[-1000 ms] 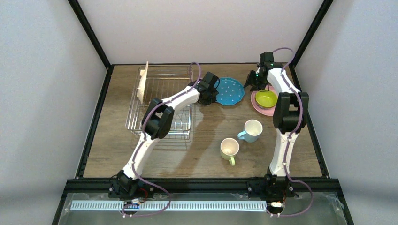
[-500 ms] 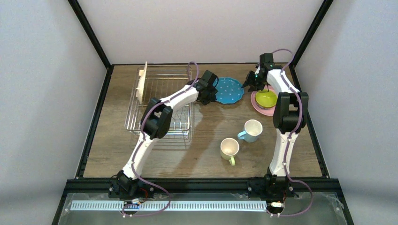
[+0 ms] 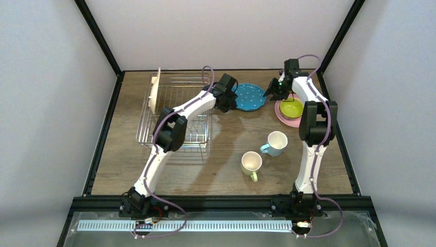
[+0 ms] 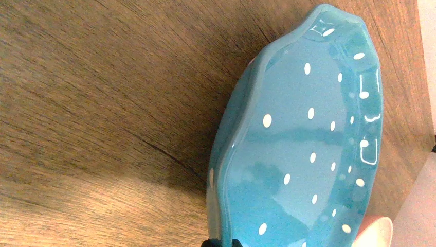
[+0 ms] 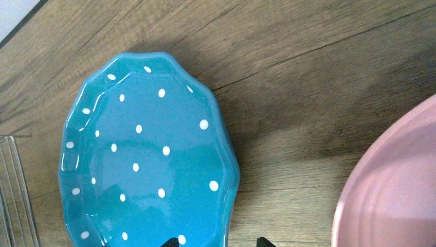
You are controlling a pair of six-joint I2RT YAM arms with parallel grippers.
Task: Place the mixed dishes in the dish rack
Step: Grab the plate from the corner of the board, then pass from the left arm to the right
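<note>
The mixed dishes sit mostly right of centre in the top view. Lowest you see the pale yellow-green mug (image 3: 251,163), then the light-blue mug (image 3: 276,142), both upright. Higher at the left, the tan plate (image 3: 156,95) stands on edge in the dish rack (image 3: 175,92). The left gripper (image 3: 230,98) is clamped on the tilted teal dotted plate (image 3: 251,96). The right gripper (image 3: 270,92) hovers empty, jaws wide, at its right rim. The bowl (image 3: 291,108) rests on the pink plate (image 3: 283,117).

I count three plates: one tan woven-look plate (image 3: 156,92), one teal white-dotted plate (image 3: 252,96) and one pink round plate (image 3: 284,118). One lime-inside patterned bowl (image 3: 291,108). Two mugs: one light-blue mug (image 3: 276,143), one pale yellow-green mug (image 3: 251,163). One silver wire-grid dish rack (image 3: 181,92).
</note>
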